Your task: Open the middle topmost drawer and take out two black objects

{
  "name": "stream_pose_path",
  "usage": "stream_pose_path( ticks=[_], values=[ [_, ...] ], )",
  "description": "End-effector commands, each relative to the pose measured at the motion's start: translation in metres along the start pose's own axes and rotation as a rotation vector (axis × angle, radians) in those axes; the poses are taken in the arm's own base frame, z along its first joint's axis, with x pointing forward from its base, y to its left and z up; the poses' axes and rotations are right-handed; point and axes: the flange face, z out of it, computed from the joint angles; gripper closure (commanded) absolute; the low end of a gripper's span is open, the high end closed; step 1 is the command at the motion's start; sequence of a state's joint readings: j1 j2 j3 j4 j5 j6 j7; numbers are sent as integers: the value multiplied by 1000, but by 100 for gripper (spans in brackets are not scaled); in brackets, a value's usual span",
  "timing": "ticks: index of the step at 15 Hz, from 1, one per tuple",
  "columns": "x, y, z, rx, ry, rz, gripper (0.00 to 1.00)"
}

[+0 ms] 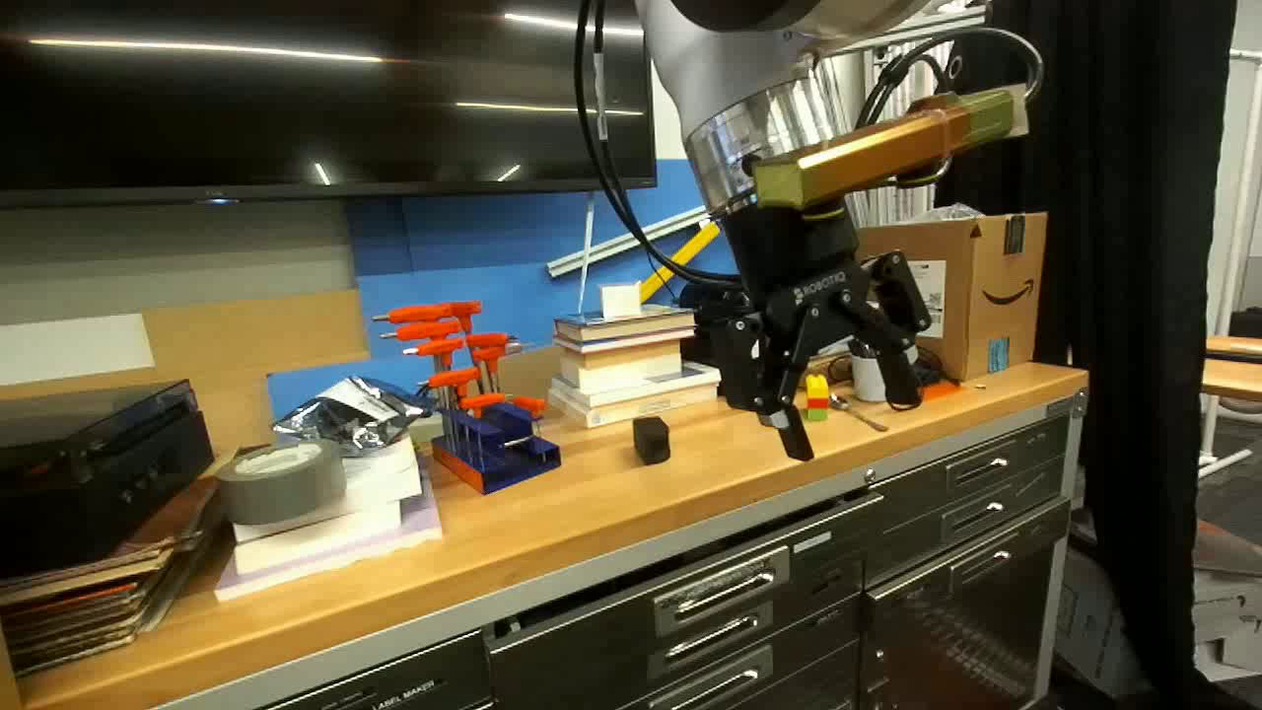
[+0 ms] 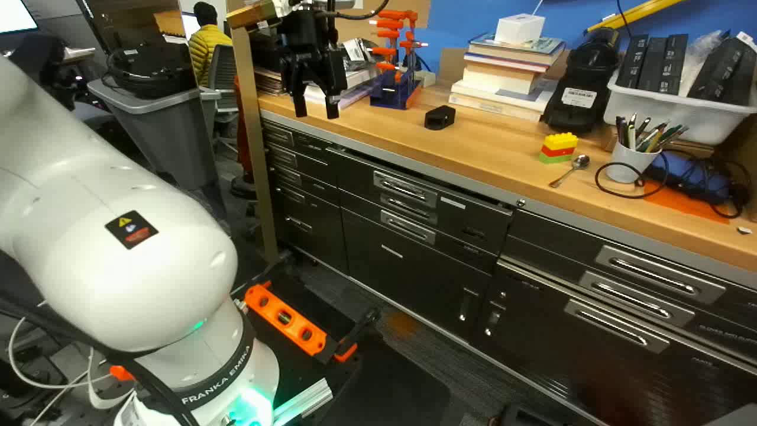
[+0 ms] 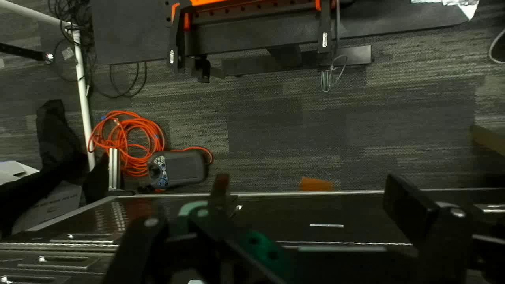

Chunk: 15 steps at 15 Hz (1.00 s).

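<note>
My gripper [image 1: 851,419] is open and empty, in the air in front of the bench. It also shows in an exterior view [image 2: 316,110], and its spread fingers frame the cabinet front in the wrist view [image 3: 311,193]. The middle topmost drawer [image 1: 631,616] stands slightly open, with a narrow dark gap along its top; it shows in an exterior view too [image 2: 473,225]. Its inside is mostly hidden. One small matte-black object [image 1: 651,440] sits on the wooden bench top, and shows in both exterior views [image 2: 440,118]. A second black object is hidden or out of view.
On the bench [image 1: 592,493] stand a blue hex-key holder [image 1: 498,449], stacked books [image 1: 631,365], a yellow-red-green block [image 2: 559,147], a spoon [image 2: 571,170] and a pen cup [image 2: 630,163]. A cardboard box [image 1: 1011,291] and a wall screen [image 1: 325,99] are behind.
</note>
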<state>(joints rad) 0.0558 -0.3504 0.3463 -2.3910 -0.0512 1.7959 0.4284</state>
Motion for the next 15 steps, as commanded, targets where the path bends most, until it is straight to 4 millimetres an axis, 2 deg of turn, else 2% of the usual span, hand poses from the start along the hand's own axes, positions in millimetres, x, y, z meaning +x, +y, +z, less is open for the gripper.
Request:
stream_pose_path(
  ticks=[1,7,11,15],
  values=[
    [0,0,-2,1,2,0,0],
    [2,1,-4,9,16,5,0],
    [16,16,32,82,68,65,0],
    [42,39,82,189,107,201,0]
  ],
)
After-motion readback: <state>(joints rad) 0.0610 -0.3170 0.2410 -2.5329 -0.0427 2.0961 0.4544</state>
